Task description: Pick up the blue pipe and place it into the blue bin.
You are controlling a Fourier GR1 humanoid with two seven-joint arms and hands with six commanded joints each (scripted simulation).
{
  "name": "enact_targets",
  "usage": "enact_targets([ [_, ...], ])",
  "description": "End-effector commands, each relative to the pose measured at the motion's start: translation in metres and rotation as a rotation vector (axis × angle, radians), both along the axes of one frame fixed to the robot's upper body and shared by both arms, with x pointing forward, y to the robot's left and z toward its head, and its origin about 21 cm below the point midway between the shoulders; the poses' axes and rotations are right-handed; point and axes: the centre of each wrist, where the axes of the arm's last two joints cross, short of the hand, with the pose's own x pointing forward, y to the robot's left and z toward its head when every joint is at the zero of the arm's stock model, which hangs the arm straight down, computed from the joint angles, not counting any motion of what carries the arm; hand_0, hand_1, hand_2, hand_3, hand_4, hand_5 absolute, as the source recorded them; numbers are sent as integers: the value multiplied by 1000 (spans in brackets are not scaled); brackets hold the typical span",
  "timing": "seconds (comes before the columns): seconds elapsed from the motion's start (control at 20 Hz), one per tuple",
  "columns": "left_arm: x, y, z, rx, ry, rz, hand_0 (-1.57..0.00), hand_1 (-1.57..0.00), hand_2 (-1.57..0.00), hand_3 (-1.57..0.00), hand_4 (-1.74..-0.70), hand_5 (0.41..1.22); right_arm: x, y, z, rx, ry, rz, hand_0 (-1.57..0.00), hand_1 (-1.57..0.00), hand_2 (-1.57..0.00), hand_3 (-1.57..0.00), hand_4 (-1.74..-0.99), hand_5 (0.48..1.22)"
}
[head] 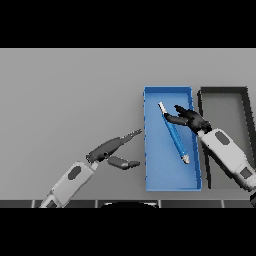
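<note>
Blue pipe (174, 134) lying diag in blue bin (150, 150), right hand (192, 120) spread just beside it, left hand (114, 150) spread over table (70, 95)

Grey table (65, 90): blue bin (148, 150) & dark bin (245, 100) side by side, on its right half.

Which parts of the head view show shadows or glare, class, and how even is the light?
Head view: light falls evenly on the table; no glare anywhere; a faint shadow lies along the bin inside its left wall; the pipe casts little shadow; the black tray interior looks dull grey.
</note>
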Motion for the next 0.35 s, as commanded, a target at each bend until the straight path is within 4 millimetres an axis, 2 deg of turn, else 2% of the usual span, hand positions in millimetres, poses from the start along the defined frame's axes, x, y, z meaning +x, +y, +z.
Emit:
enact_targets([
  [0.0, 1, -2, 2, -3, -2, 0, 1, 1, 1, 1, -920, 465, 2, 2, 3, -10, 6, 3, -14, -12, -12, -9, -1127, 680],
  [0.3, -1, -7, 11, -15, 6, 1, 1, 1, 1, 1, -920, 468, -2, 6, -3, 17, 2, 30, -9, -8, -7, -6, -1129, 677],
])
